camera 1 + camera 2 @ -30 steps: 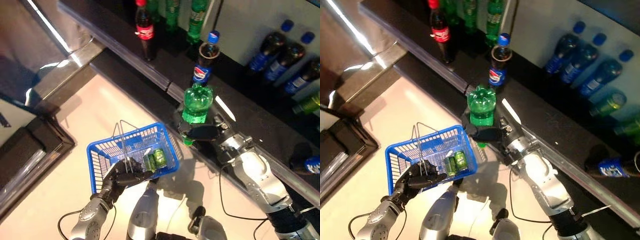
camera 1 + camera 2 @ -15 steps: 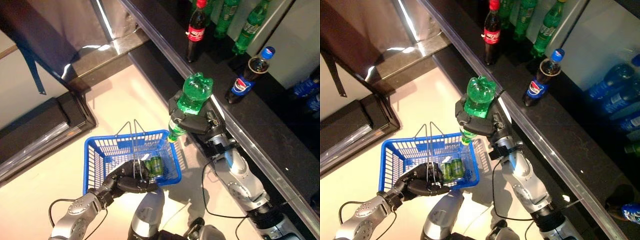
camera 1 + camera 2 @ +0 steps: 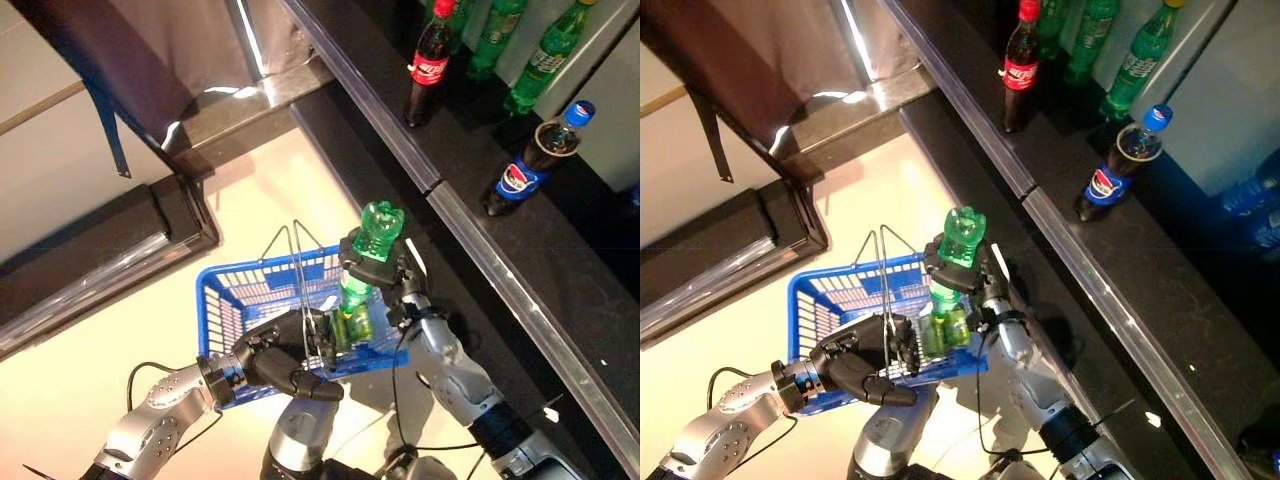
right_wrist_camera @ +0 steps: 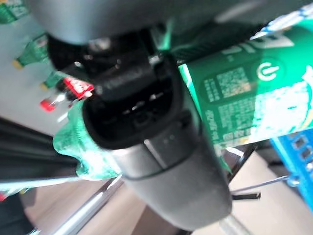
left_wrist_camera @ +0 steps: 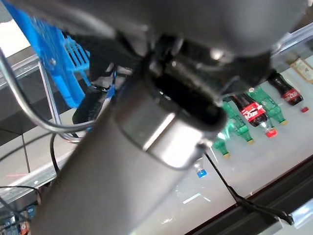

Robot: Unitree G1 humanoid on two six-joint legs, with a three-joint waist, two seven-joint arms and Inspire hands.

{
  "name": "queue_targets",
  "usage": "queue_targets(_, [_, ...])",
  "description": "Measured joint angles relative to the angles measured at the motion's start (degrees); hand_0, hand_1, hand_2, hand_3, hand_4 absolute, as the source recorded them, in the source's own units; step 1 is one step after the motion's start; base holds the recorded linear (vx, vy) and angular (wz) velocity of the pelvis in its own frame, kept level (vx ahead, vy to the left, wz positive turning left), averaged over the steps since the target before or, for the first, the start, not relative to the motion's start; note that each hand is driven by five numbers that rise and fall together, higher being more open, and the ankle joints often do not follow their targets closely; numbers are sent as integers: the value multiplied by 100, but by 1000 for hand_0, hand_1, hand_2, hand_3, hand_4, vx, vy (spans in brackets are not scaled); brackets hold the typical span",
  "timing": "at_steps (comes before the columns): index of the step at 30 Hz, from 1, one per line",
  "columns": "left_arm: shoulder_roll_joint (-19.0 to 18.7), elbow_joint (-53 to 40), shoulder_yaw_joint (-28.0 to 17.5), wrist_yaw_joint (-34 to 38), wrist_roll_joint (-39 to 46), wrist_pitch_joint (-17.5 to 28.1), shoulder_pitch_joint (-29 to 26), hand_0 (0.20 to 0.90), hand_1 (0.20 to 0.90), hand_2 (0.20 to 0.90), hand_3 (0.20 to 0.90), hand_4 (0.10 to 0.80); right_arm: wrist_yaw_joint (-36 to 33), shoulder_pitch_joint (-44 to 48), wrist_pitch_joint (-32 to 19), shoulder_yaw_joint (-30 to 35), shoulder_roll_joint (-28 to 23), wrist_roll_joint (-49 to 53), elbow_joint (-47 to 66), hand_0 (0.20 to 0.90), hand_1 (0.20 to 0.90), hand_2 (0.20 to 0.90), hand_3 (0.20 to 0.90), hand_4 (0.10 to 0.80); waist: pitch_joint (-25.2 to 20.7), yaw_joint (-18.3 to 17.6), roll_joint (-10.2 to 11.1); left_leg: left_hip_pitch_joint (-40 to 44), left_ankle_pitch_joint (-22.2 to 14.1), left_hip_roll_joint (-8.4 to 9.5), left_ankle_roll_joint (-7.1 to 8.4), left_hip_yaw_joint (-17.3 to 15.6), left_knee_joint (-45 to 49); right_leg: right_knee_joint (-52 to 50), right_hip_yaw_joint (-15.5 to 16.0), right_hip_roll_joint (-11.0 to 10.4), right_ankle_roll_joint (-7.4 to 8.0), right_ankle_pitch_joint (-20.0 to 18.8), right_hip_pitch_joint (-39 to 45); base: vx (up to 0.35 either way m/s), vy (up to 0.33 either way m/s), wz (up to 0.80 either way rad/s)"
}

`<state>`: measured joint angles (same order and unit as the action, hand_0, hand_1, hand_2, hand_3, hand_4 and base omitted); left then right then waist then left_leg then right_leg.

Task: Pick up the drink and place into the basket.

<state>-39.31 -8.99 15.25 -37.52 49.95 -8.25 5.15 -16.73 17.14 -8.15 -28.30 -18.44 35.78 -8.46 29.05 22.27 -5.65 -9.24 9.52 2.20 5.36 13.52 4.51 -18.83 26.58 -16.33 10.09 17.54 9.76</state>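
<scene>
My right hand (image 3: 392, 283) is shut on a green drink bottle (image 3: 372, 238), held upside down with its base up. Its neck end reaches down into the blue basket (image 3: 248, 297), beside green cans (image 3: 353, 327) that lie inside. The bottle's label shows close up in the right wrist view (image 4: 244, 105). My left hand (image 3: 288, 357) is shut on the basket's thin wire handles (image 3: 297, 262) and holds the basket up in front of me. The basket (image 5: 51, 46) also shows in the left wrist view.
A dark shelf with a metal front rail (image 3: 470, 240) runs along the right. On it stand a red-labelled cola bottle (image 3: 427, 60), green bottles (image 3: 540, 70) and a blue-capped cola bottle (image 3: 528, 162). A dark low platform (image 3: 110, 255) lies at the left.
My right hand has lowered the green bottle from beside the shelf's front edge, so its neck end is now inside the basket. The camera has shifted too.
</scene>
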Motion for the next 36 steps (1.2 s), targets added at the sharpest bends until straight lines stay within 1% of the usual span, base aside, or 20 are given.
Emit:
queue_targets(4, [19, -12, 2, -197, 103, 0, -9, 300, 300, 300, 200, 100, -136, 29, -81, 15, 96, -26, -376, 300, 300, 300, 200, 100, 7, 0, -46, -108, 5, 9, 10, 32, 22, -125, 10, -28, 3, 66, -126, -10, -12, 3])
queue_targets(7, [50, -54, 6, -218, 103, 0, -15, 300, 300, 300, 200, 100, -229, 62, -139, 42, 158, -155, -781, 300, 300, 300, 200, 100, -4, -16, -118, -179, 13, 35, 23, 114, 58, -190, 124, -40, 14, 99, -148, -3, -18, 13])
queue_targets(9, [51, -82, 7, -232, 103, 0, -14, 300, 300, 300, 200, 100, -254, 116, -142, 47, 196, -202, -1017, 300, 300, 300, 200, 100, -4, 10, -127, -197, 21, 31, 36, 125, 57, -211, 126, -46, 23, 110, -168, 1, -4, 6])
queue_targets(12, [52, -83, 9, -246, 102, 0, -15, 300, 300, 300, 200, 100, -268, 229, -175, 50, 306, -191, -1606, 300, 300, 300, 200, 100, -4, 96, -132, -198, 27, 34, 44, 127, 56, -218, 129, -40, -5, 135, -178, 0, 0, 0])
queue_targets(15, [43, -83, 20, -303, 95, 0, -7, 300, 300, 300, 200, 100, -263, 235, -174, 25, 453, -190, -1834, 300, 300, 300, 200, 100, -3, 114, -134, -211, 27, 40, 45, 131, 55, -219, 134, -45, -3, 144, -190, 0, 0, 0])
queue_targets(17, [50, -83, 34, -329, 95, 0, -7, 300, 300, 300, 200, 100, -257, 230, -176, -79, 548, -193, -1931, 300, 300, 300, 200, 100, -1, 112, -139, -213, 27, 38, 46, 131, 54, -222, 134, -44, -6, 148, -195, 0, 0, 0])
queue_targets(21, [58, -83, 140, -331, 94, 12, -13, 300, 300, 300, 200, 100, -236, 164, -175, -323, 557, -192, -2023, 300, 300, 300, 200, 100, 9, 119, -193, -253, 27, 30, 47, 138, 52, -249, 132, -40, -14, 153, -247, -18, -6, 0])
queue_targets(23, [76, -83, 242, -339, 85, 20, -20, 300, 300, 300, 200, 100, -232, 169, -175, -346, 569, -191, -2096, 300, 300, 300, 200, 100, 11, 116, -248, -341, 43, 27, 63, 155, 55, -314, 131, -44, -19, 161, -354, 0, 0, 0])
queue_targets(26, [75, -83, 246, -339, 79, 20, -34, 300, 300, 300, 200, 100, -225, 228, -175, -346, 690, -182, -2408, 300, 300, 300, 200, 100, 11, 169, -252, -385, 53, 27, 73, 180, 58, -348, 134, -43, -19, 176, -405, -15, -13, 2])
queue_targets(29, [74, -83, 247, -338, 72, 20, -97, 300, 300, 300, 200, 100, -225, 242, -175, -338, 694, -144, -2513, 300, 300, 300, 200, 100, 13, 272, -257, -388, 54, 36, 75, 185, 56, -392, 137, -60, -13, 208, -421, -1, -3, 1])
queue_targets(36, [73, -83, 259, -338, 70, 21, -122, 300, 300, 300, 200, 100, -226, 466, -174, -352, 743, -160, -2529, 300, 300, 300, 200, 100, 14, 286, -258, -486, 67, 50, 88, 240, 60, -421, 163, -65, -6, 222, -496, -2, -4, 2])
